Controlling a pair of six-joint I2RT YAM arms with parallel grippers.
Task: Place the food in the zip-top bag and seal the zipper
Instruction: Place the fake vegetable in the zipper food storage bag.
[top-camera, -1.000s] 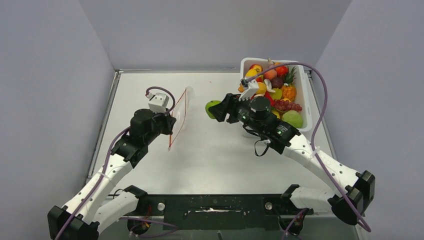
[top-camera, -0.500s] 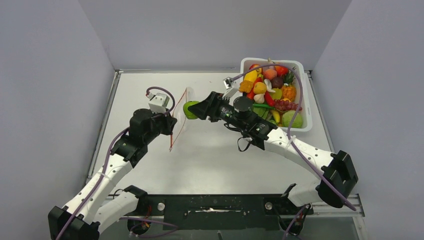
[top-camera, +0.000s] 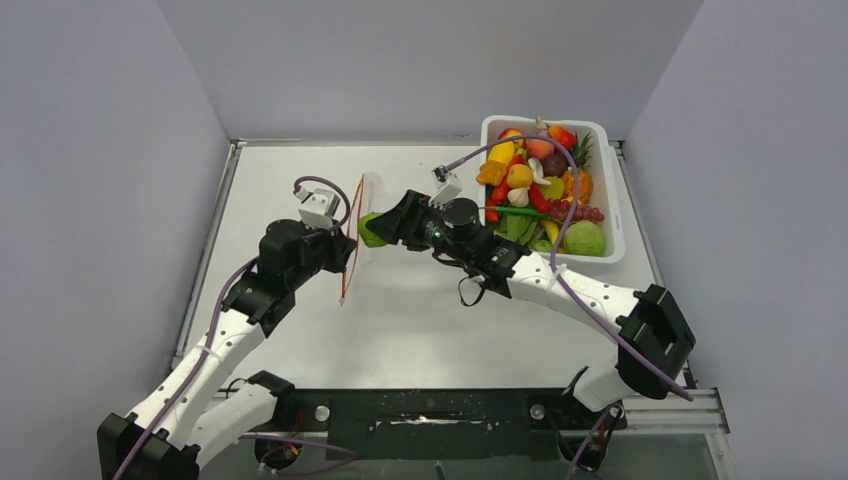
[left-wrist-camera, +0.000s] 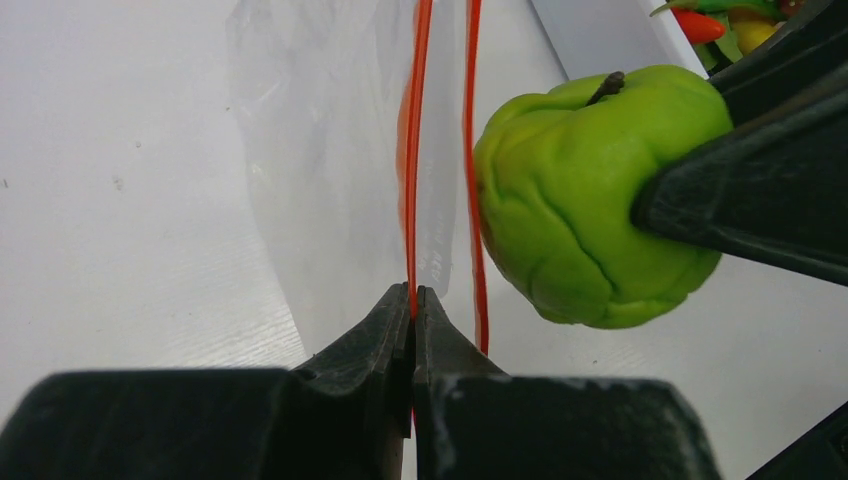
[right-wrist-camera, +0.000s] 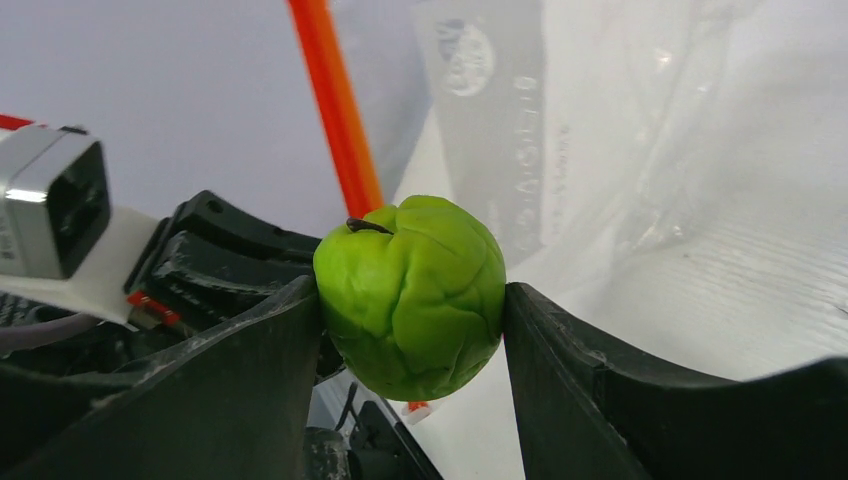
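Your L gripper (left-wrist-camera: 413, 303) pinches one lip of the red-orange zipper strip (left-wrist-camera: 417, 140) on the thin clear plastic zip-top bag (left-wrist-camera: 320, 150), mouth slightly parted, while your R gripper (right-wrist-camera: 412, 330) clamps a lumpy glossy green toy fruit (right-wrist-camera: 410, 290) right at that opening, w/ the other toy food (top-camera: 520, 178) in the white rectangular plastic tub (top-camera: 612, 215).

My right pincer (right-wrist-camera: 408, 310) grips a glossy, knobbly green fruit (right-wrist-camera: 412, 290) with a dark stem, just beside the mouth of the zip-top bag (left-wrist-camera: 330, 150). The clear, crinkly bag is held up on edge. Its red-orange zipper (left-wrist-camera: 413, 150) is parted into two strips, and my left pincer (left-wrist-camera: 413, 300) pinches one of them. The remaining food (top-camera: 540, 185) lies heaped well apart.
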